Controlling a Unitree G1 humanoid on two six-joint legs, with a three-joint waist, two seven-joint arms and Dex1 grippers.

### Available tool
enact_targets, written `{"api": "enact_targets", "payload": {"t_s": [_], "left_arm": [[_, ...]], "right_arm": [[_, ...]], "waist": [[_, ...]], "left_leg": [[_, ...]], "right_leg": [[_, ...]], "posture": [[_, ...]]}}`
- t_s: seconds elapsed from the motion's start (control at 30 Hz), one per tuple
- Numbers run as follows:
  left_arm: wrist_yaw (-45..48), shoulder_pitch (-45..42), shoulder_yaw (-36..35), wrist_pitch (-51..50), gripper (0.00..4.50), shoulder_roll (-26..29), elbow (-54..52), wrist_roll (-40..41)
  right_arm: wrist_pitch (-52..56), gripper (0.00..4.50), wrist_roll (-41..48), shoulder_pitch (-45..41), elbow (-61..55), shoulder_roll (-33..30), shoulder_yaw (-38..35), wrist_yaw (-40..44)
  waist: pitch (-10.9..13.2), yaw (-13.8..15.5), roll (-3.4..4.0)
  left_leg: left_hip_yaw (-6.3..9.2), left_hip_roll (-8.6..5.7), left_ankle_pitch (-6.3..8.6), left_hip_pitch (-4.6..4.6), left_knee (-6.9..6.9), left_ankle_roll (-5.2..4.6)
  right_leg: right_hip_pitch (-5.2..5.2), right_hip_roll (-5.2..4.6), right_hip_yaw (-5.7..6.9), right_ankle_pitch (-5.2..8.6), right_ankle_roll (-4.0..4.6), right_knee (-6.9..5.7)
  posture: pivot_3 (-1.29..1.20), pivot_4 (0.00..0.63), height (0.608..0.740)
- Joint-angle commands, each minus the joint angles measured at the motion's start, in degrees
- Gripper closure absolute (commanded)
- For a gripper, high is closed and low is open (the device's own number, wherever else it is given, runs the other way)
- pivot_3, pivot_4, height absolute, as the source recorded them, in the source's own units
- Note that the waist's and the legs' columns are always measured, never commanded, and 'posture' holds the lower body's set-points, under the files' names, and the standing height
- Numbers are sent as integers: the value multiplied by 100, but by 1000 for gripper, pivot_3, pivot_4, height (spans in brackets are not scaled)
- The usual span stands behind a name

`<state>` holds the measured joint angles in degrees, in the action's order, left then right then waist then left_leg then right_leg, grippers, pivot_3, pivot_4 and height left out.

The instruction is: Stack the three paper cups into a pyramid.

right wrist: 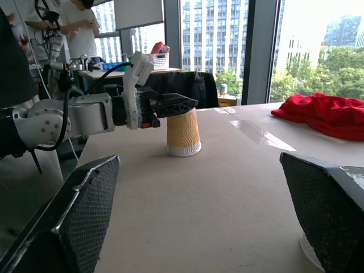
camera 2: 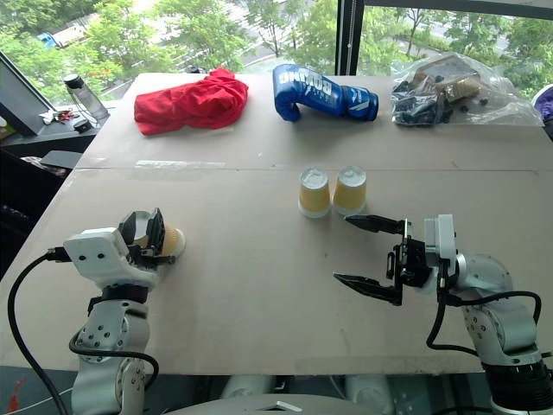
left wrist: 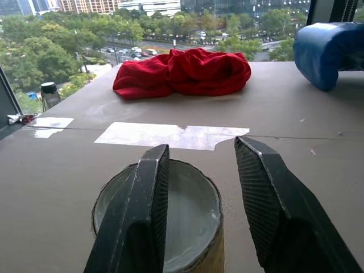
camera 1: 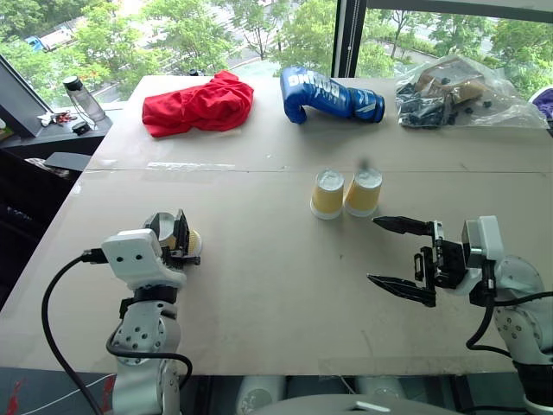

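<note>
Cups: two [camera 1: 346, 193] stand upside down, touching, mid-worktop [camera 1: 259, 285]; the third cup [camera 1: 183, 238] sits apart by the left claw [camera 1: 177, 232] fingers, not clamped. Right claw [camera 1: 399, 263] gapes empty. Grip firmly, lift straight, center it over the pair's seam.

Two paper cups [camera 1: 346, 193] stand upside down, touching side by side, a little right of the bench's [camera 1: 259, 277] middle. A third cup [camera 1: 183, 239] stands near the left edge by the fingers of the left end effector [camera 1: 173, 235]. The right end effector [camera 1: 399, 255], fingers spread wide, hovers near the right edge. Along the far edge lie a red cloth [camera 1: 199, 104], a blue boxing glove [camera 1: 328, 95] and a clear plastic bag [camera 1: 462, 93].
</note>
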<state>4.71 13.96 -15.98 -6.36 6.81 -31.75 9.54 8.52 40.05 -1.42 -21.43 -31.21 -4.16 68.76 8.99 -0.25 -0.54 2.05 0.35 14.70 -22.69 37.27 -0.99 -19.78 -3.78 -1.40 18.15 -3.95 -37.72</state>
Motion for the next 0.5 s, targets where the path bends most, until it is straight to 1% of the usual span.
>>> {"api": "enact_targets", "payload": {"t_s": [0.03,0.07,0.13,0.33,0.5], "left_arm": [[-161,20,-232,297,836,22,-279,-124],[-215,25,-267,308,683,20,-287,-174],[-347,68,-417,247,69,15,-260,-233],[-357,145,-494,-57,69,-33,-64,6],[-14,-55,-477,-194,69,248,275,226]], "right_arm": [[-82,0,11,13,-71,-39,-35,40],[-83,0,10,14,-63,-41,-39,49],[-72,0,14,1,-47,-42,-40,64],[-49,0,7,-93,15,-33,-12,106],[-34,0,10,-149,41,-32,5,117]], "waist": [[0,0,0],[0,0,0],[0,0,0],[0,1,-1],[0,12,0]], "left_leg": [[0,0,0,0,0,0],[0,0,0,0,0,0],[0,0,0,0,0,0],[0,0,0,0,0,0],[2,0,0,0,0,0]], "right_leg": [[0,0,1,0,0,0],[0,0,0,0,0,0],[0,0,0,0,0,0],[0,0,1,0,0,0],[0,1,6,0,0,-2]], "posture": [[0,150,740],[0,150,740],[0,150,740],[0,150,740],[0,150,740]]}}
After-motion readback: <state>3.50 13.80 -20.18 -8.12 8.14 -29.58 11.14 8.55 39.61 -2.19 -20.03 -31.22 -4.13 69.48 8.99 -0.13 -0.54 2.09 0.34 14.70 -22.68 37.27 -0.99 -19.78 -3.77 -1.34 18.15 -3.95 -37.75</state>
